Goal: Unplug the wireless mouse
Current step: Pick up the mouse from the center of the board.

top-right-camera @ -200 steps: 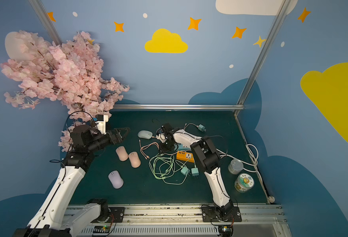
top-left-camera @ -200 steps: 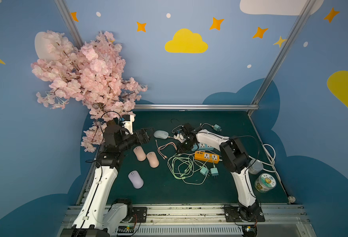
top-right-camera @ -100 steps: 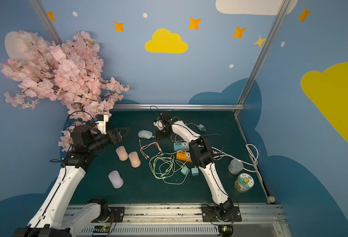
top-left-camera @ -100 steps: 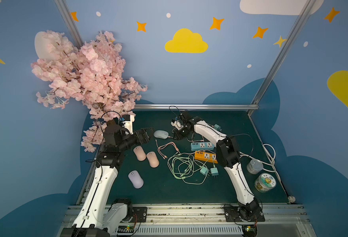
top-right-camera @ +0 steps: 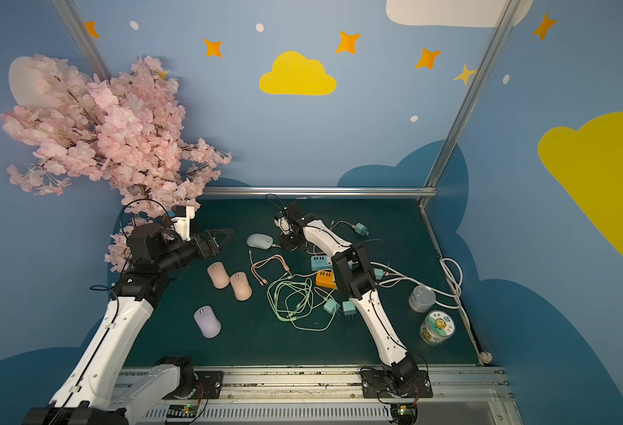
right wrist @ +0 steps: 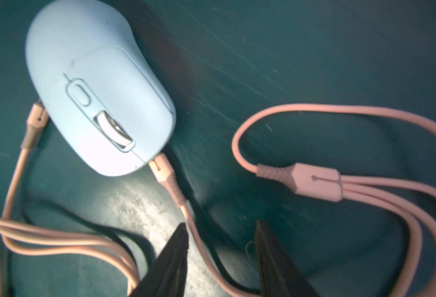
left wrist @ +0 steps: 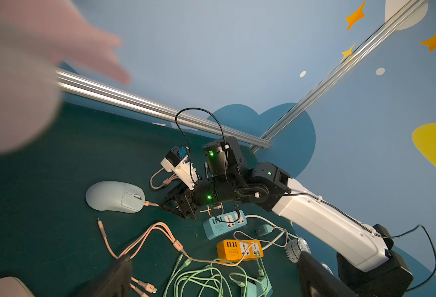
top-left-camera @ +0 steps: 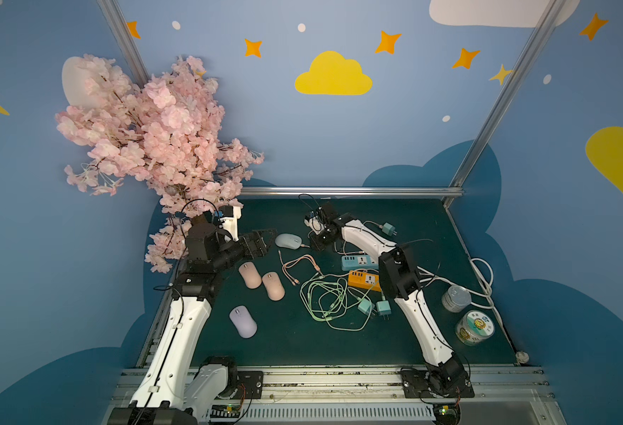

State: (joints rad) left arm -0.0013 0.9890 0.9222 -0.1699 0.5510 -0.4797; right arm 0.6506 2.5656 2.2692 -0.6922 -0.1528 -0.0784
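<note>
**Dark green table (top-left-camera: 302,346), seen from above.** A pale blue wireless mouse (top-left-camera: 288,241) lies in the far half of the table, somewhat nearer the left edge than the right. Its front end is turned toward the right edge. The plug (right wrist: 164,172) of a salmon-pink charging cable (right wrist: 196,236) is seated in the front of the mouse.

The right claw (right wrist: 221,226) is lowered to the table just beside that plug. Its two black fingers (right wrist: 170,262) stand partly apart. The cable runs between them, close along one finger, with a clear gap to the other, so nothing is clamped.

The left claw (top-left-camera: 267,241) hangs above the table on the opposite side of the mouse, spread wide and holding nothing.

Toward the front edge lie two peach oval mice (top-left-camera: 250,275) side by side and a lilac mouse (top-left-camera: 243,321). Between the mice and the right edge are a teal power strip (top-left-camera: 358,262), an orange power strip (top-left-camera: 364,279) and a tangle of pale green cables (top-left-camera: 324,301). Two round tins (top-left-camera: 456,298) stand near the right edge. A pink blossom tree (top-left-camera: 148,128) fills the far left corner.
</note>
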